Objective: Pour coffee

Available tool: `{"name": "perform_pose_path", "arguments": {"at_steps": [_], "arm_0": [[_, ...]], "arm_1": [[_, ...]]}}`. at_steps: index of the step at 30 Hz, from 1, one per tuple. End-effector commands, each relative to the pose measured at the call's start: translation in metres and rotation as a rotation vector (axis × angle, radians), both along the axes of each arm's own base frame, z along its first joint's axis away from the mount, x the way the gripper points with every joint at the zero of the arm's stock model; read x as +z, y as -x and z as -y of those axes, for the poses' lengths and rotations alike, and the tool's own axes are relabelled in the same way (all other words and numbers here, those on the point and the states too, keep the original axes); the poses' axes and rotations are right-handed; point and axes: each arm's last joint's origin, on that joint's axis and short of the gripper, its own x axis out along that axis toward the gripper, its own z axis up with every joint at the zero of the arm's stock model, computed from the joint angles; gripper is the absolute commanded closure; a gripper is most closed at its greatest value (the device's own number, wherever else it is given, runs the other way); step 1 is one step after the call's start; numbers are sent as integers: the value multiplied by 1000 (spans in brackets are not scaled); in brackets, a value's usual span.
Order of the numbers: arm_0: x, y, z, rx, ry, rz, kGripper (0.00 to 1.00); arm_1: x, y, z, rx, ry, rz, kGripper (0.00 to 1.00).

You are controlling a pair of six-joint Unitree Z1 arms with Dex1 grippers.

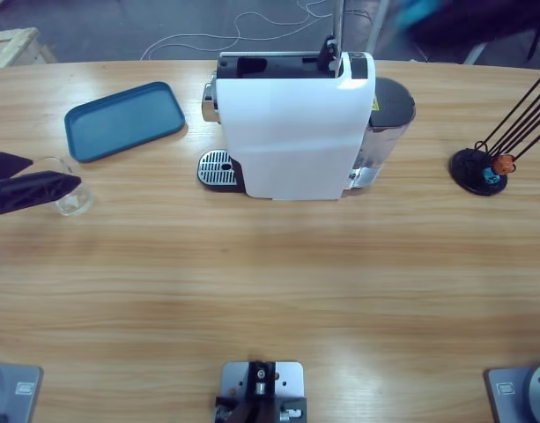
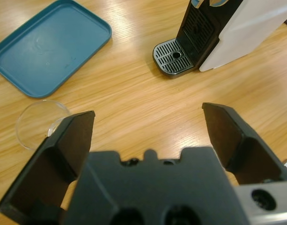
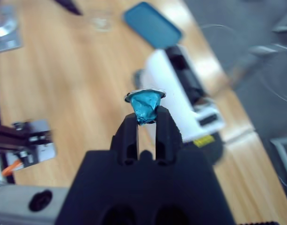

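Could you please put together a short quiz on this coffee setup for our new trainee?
1. True or false: the right claw holds a blue coffee capsule.
2. What lies nearest the left claw? A) the glass cup B) the capsule rack C) the drip grate
3. Fill in: the tray on the table is ____ in colour.

Key:
1. True; the claw is shut on it, high above the coffee machine.
2. A; the cup stands by one jaw, not between the open jaws.
3. Blue; it holds nothing.
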Motion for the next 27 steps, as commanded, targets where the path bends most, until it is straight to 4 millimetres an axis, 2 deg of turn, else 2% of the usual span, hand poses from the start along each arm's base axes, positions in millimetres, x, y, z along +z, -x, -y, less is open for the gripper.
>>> {"name": "perform_pose_path", "arguments": {"at_steps": [1,6,10,15,21,27], "arm_0": [[-14,-1,1,-6,-33,-37,9],[-13,0,0,-5,-31,-33,9],[-13,0,0,-5,-29,-31,9],[-12,2,-3,-5,-22,-24,9],[-12,3,-4,-5,-17,-18,9],[-12,5,-5,-5,-12,-13,9]], "arm_1": [[-43,-57,-80,169,92,-66,1000],[-50,-88,-117,200,134,-38,1000],[-62,-105,-130,178,184,-9,1000],[-76,-119,-128,125,249,9,1000],[-72,-138,-116,57,263,40,1000],[-73,-146,-121,43,266,52,1000]]}}
